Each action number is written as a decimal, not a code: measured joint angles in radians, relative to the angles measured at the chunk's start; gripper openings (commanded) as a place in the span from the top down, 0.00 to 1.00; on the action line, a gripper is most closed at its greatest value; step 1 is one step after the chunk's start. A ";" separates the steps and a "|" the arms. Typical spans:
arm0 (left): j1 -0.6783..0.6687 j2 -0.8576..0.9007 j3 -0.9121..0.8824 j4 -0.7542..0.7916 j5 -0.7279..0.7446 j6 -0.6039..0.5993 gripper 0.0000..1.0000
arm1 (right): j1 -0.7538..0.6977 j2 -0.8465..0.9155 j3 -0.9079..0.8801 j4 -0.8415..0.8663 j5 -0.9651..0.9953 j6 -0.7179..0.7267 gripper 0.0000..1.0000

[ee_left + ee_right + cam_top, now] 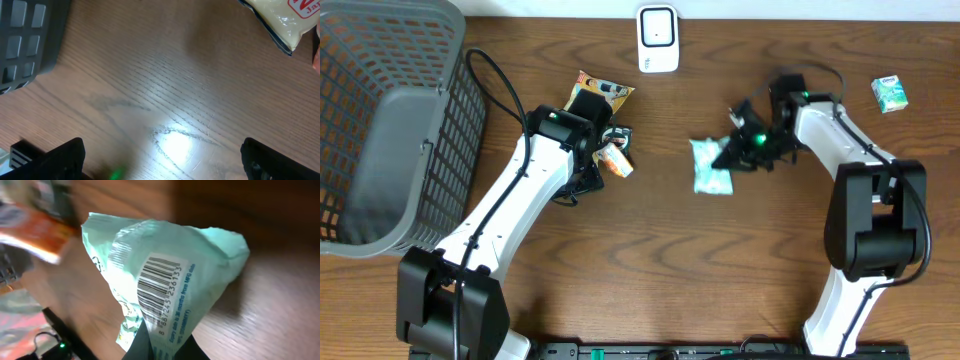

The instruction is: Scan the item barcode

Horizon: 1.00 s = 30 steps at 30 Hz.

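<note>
A mint-green packet [710,166] is held just above the wooden table right of centre. My right gripper [731,154] is shut on its right edge. In the right wrist view the packet [165,280] rises from between my dark fingers [137,347], and its white barcode label [159,287] faces the camera. The white scanner [658,38] stands at the table's far edge, apart from the packet. My left gripper [610,148] stands open over bare wood beside an orange packet [617,161]. In the left wrist view my left gripper [162,162] has nothing between its fingers.
A grey mesh basket [380,120] fills the far left. A yellow snack bag [601,92] lies just beyond the left gripper, and shows as the snack bag [282,20] in the left wrist view. A small green box [890,94] sits at the far right.
</note>
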<state>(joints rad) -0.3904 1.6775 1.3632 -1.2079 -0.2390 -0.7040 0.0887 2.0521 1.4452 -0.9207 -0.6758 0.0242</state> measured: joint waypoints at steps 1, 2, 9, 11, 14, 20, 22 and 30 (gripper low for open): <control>0.000 0.000 0.000 0.000 0.000 0.000 0.02 | 0.014 -0.012 0.021 0.001 0.001 -0.013 0.99; 0.000 0.000 0.000 0.000 0.000 0.000 0.02 | 0.029 -0.029 0.039 0.003 0.002 -0.027 0.99; 0.000 0.000 0.000 0.000 0.000 0.000 0.02 | 0.157 -0.241 0.094 0.135 0.028 -0.147 0.99; 0.000 0.000 0.000 0.000 0.000 0.000 0.02 | 0.190 -0.294 0.098 0.163 0.052 -0.184 0.99; 0.000 0.000 0.000 0.000 0.000 0.000 0.02 | 0.237 -0.357 0.099 0.180 0.093 -0.262 0.99; 0.000 0.000 0.000 0.000 0.000 0.000 0.02 | 0.291 -0.383 0.099 0.182 0.180 -0.358 0.99; 0.000 0.000 0.000 0.000 0.000 0.000 0.02 | 0.294 -0.383 0.099 0.182 0.198 -0.372 0.99; 0.000 0.000 0.000 0.000 0.000 0.000 0.03 | 0.293 -0.383 0.099 0.195 0.246 -0.390 0.99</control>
<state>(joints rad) -0.3904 1.6775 1.3632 -1.2079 -0.2390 -0.7040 0.3820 1.6695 1.5440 -0.7261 -0.4294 -0.3656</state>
